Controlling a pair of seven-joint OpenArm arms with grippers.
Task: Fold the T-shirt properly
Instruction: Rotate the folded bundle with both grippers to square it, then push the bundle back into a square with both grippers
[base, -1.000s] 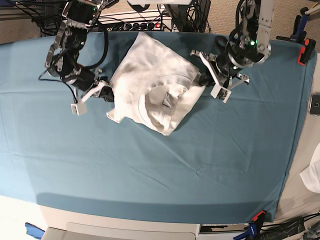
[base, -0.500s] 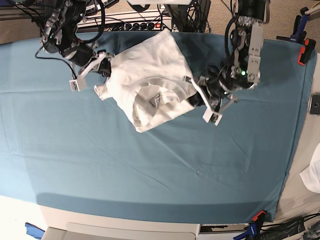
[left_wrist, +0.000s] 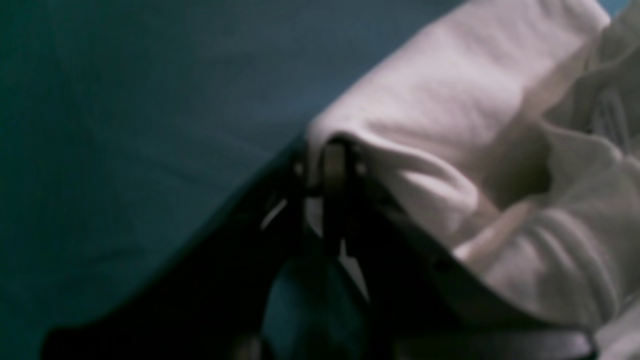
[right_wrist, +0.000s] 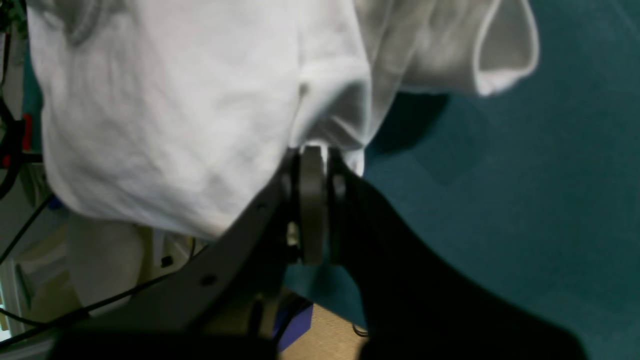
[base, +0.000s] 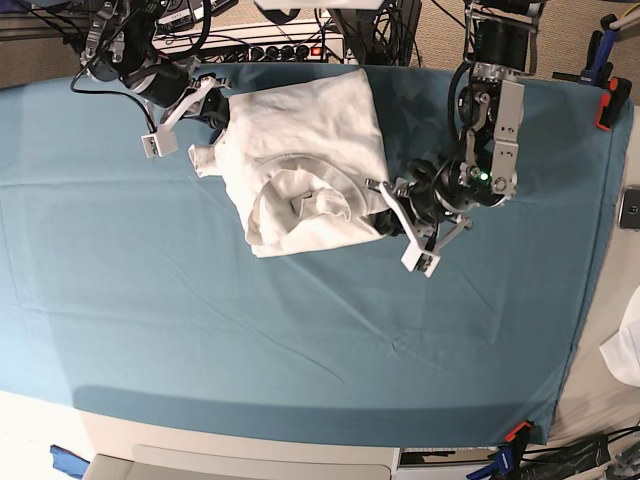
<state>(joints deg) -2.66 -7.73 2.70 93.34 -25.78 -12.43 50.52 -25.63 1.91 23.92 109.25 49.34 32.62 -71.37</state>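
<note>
The white T-shirt (base: 300, 130) lies bunched on the teal table cover (base: 300, 330) at the back middle, its ribbed collar (base: 345, 180) facing up. My right gripper (base: 215, 108) is at the shirt's back-left corner, shut on the fabric. In the right wrist view the gripper (right_wrist: 312, 155) pinches an edge of the T-shirt (right_wrist: 175, 100) lifted off the cover. My left gripper (base: 385, 205) is at the shirt's right front corner. The blurred left wrist view shows this gripper (left_wrist: 332, 150) shut on a fold of the T-shirt (left_wrist: 450, 100).
Cables and a power strip (base: 280, 50) run along the table's back edge. Orange clamps (base: 610, 100) hold the cover at the right. A white cloth (base: 628, 350) and a dark device (base: 630, 208) lie off the table's right side.
The right gripper has carried its corner toward the back of the table. The left gripper has come forward and slightly left. Between them the shirt has turned and drawn out squarer.
</note>
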